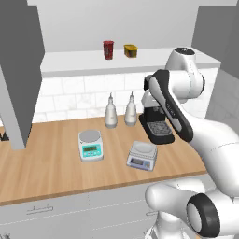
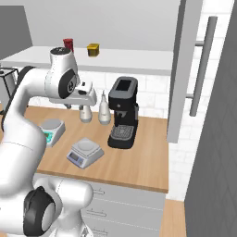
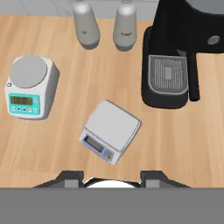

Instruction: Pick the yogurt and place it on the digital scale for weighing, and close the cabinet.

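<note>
The yogurt [image 1: 108, 49] is located upright on the open cabinet shelf [image 1: 74, 63], near the squat yellow container [image 1: 130, 50], which sits at its 3 o'clock in the left base view. The two are apart. The cabinet [image 1: 18, 70] is seen with both doors swung open; the right door [image 2: 183, 69] carries a long vertical bar handle [image 2: 202, 58].

On the wooden tabletop [image 1: 46, 168] the digital scale [image 3: 111, 130] is placed with an empty platter, its display panel turned toward 7 o'clock in the hand view. The round-platter scale [image 3: 29, 86] with teal front is positioned well apart at 10 o'clock of it. Two grey bottles [image 3: 86, 24] stand side by side at the back near the tiled wall, and a black coffee machine [image 3: 175, 57] is located at 2 o'clock of the digital scale.

The gripper [image 3: 111, 177] is held above the tabletop, looking down over the digital scale. The fingers [image 3: 70, 177] are spread wide apart and nothing is held between them.
</note>
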